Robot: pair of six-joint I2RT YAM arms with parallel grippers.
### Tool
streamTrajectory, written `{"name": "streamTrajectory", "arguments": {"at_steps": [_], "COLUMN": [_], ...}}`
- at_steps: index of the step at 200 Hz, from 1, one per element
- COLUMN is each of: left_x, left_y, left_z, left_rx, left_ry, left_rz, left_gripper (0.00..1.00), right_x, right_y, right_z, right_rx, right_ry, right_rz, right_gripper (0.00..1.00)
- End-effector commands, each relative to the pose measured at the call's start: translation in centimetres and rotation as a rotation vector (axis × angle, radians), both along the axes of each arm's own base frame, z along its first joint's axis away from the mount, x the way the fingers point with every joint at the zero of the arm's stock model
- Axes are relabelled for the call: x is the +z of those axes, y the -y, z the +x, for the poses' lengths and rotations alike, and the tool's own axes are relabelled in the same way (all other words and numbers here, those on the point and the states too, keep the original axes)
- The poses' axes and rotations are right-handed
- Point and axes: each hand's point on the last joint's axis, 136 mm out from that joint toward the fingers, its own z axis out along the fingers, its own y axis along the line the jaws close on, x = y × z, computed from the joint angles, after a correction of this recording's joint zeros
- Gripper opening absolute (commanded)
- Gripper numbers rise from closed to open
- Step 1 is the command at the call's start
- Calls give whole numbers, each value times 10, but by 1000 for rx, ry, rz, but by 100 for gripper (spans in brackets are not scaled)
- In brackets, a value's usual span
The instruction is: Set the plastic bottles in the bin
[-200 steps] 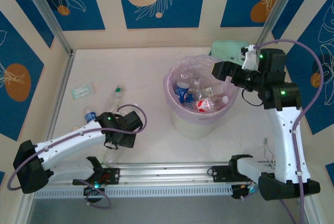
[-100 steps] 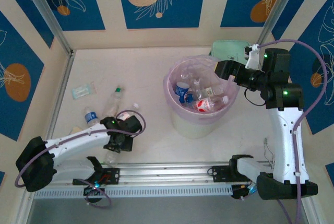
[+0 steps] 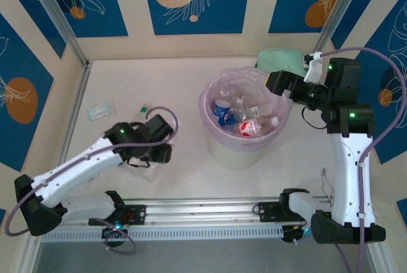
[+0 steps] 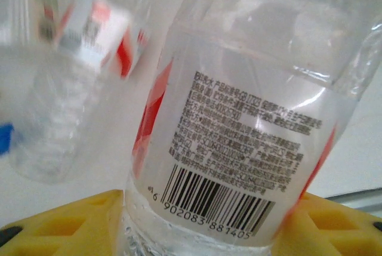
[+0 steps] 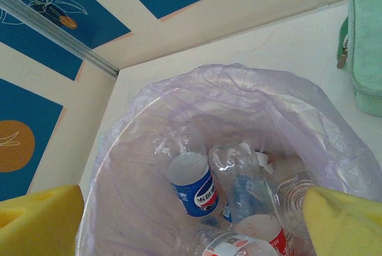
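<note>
In the left wrist view a clear plastic bottle (image 4: 239, 119) with a red-white label and barcode sits between my yellow fingers (image 4: 54, 226); my left gripper (image 4: 197, 223) is tightening on it. From above, that gripper (image 3: 152, 153) hovers over the table's left half. Behind it lies another red-white labelled bottle (image 4: 65, 89), and a green-capped bottle (image 3: 143, 111) pokes out beyond the arm. The bin (image 3: 210, 115), a white bucket with a lilac bag (image 5: 131, 178), holds several bottles, one blue-labelled (image 5: 194, 185). My right gripper (image 3: 275, 83) hangs open and empty over the bin's right rim.
A mint green zip case (image 3: 280, 62) lies just behind the bin at the back right, also at the edge of the right wrist view (image 5: 364, 47). A small pale packet (image 3: 100, 111) rests at the far left. Walls close the table on three sides.
My left arm has swung away from the near edge toward the table's middle, carrying the bottle it picked up. The right gripper has drifted slightly right and back over the bin.
</note>
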Motion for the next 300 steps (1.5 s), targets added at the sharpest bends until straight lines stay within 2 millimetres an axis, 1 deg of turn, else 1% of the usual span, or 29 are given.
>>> {"name": "streamTrajectory", "arguments": {"at_steps": [1,17,30,40,45,53,62,72,88,104,119,134,144,161,184,195,204,222,239,264,284,300], "left_x": [53,97,133,158,170,186,200,211,225,237,248,252,250,244,231,217,201,171,149,119,93,73], "left_y": [-8,1,12,23,29,41,55,73,100,128,152,173,186,208,226,233,237,240,242,246,254,261], "left_z": [9,21,33,42,46,52,57,62,69,75,81,87,91,94,93,89,83,72,64,65,65,59], "left_rx": [-84,-137,-182,-214,-224,-254,-292,-337,-401,-470,-516,-555,-579,-624,-666,-690,-714,-768,-807,-806,-823,-858], "left_ry": [92,180,263,324,352,387,414,430,442,461,484,497,495,489,463,423,382,307,254,188,124,52], "left_rz": [38,17,-15,-44,-64,-97,-137,-177,-226,-280,-322,-342,-353,-368,-370,-350,-316,-231,-178,-129,-111,-110], "left_gripper": [58,57,55,54,54,53,52,52,51,49,48,47,46,45,42,42,42,42,43,46,48,55], "right_x": [6,5,5,6,6,6,4,-3,-23,-46,-57,-66,-72,-77,-79,-80,-80,-79,-79,-80,-80,-79], "right_y": [-4,-4,5,20,33,52,66,71,63,60,58,53,50,44,36,35,35,36,35,34,35,36], "right_z": [-6,-8,-10,-13,-14,-17,-21,-25,-28,-32,-38,-42,-43,-45,-45,-44,-42,-39,-35,-30,-29,-29], "right_rx": [35,36,3,-65,-131,-228,-301,-328,-285,-263,-254,-231,-216,-192,-158,-152,-151,-151,-144,-134,-137,-137], "right_ry": [22,19,20,28,26,17,4,-23,-87,-162,-187,-204,-218,-223,-206,-204,-201,-193,-193,-196,-192,-190], "right_rz": [6,2,-41,-103,-140,-183,-199,-178,-122,-91,-61,-30,-18,8,46,55,55,54,62,77,71,64], "right_gripper": [94,94,94,94,94,92,89,85,75,60,45,34,30,28,28,28,28,28,28,27,28,28]}}
